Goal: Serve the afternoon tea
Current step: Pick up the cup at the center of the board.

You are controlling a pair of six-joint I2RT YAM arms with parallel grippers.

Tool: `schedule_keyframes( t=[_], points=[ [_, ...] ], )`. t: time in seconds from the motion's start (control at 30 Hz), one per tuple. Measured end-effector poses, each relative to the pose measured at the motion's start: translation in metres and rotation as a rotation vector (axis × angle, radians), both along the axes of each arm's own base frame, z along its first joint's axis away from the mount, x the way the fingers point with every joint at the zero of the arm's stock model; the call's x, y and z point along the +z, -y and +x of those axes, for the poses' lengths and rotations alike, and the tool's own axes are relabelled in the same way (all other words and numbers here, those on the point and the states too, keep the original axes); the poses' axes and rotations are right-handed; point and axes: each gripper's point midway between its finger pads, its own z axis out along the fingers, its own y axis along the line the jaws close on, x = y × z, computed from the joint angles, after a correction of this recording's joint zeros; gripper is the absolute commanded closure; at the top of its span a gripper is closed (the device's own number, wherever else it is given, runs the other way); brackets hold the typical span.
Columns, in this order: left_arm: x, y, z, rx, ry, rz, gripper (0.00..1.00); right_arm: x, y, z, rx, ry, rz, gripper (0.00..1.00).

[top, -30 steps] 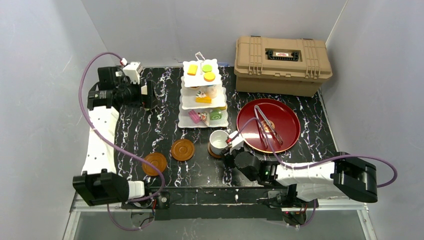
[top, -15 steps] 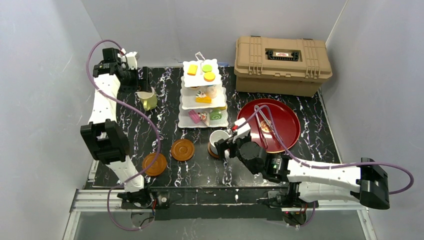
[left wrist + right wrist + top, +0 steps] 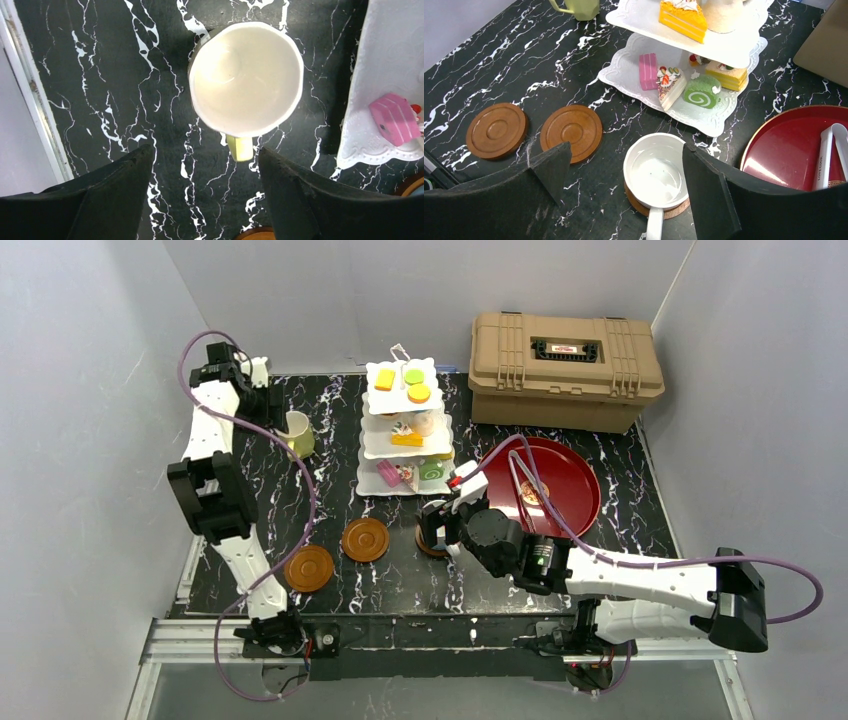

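Fingers [image 3: 110,200] of the left gripper [image 3: 205,155] stand wide apart with nothing between them. They hang over the black marbled table [image 3: 100,75] at its far left. Just ahead of them sits the pale yellow-green mug [image 3: 246,79], upright and empty. Its handle [image 3: 240,146] points back toward the gap between the fingers and touches neither one.

The right gripper [image 3: 625,150] is likewise spread and holds nothing. The white mug [image 3: 656,170] sits below the gap between its fingers, upright and empty, with its handle toward the wrist. This mug rests on a round brown coaster [image 3: 631,199]. Two more coasters [image 3: 497,130] [image 3: 571,132] lie side by side to its left, bare.

Beyond the white mug rises the white three-tier cake stand [image 3: 624,75]. Its bottom tier carries a pink slice [image 3: 647,71], a strawberry-topped wedge [image 3: 670,87], a green swirl roll [image 3: 702,95] and a layered square. An orange-and-yellow cake [image 3: 683,14] sits on the middle tier.

To the right of the stand lies a red round tray [image 3: 784,150] with white tongs [image 3: 826,155] in it. A tan ribbed case [image 3: 565,370] stands at the far right of the table.
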Motion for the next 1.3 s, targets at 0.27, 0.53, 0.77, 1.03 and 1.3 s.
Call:
schedule_keyframes(
  t=[0.27,0.53,0.77,1.03,1.3],
  points=[
    [-0.027,-0.003,0.020,0.005,-0.042,-0.015,0.48,-0.001,-0.001,-0.001,0.004,-0.005,0.002,0.13],
    [-0.037,-0.003,0.029,0.015,-0.053,-0.035,0.95,-0.011,-0.011,0.000,0.008,-0.026,-0.020,0.13],
    [-0.039,0.004,0.024,0.038,-0.059,-0.075,1.00,-0.023,-0.029,0.006,0.008,-0.036,-0.072,0.09],
    [-0.032,0.034,-0.053,0.178,-0.109,-0.174,1.00,-0.036,-0.065,0.014,0.037,-0.030,-0.129,0.08],
    [-0.013,0.069,-0.137,0.274,-0.065,-0.226,1.00,-0.048,-0.084,0.009,0.099,-0.042,-0.121,0.07]
  ],
)
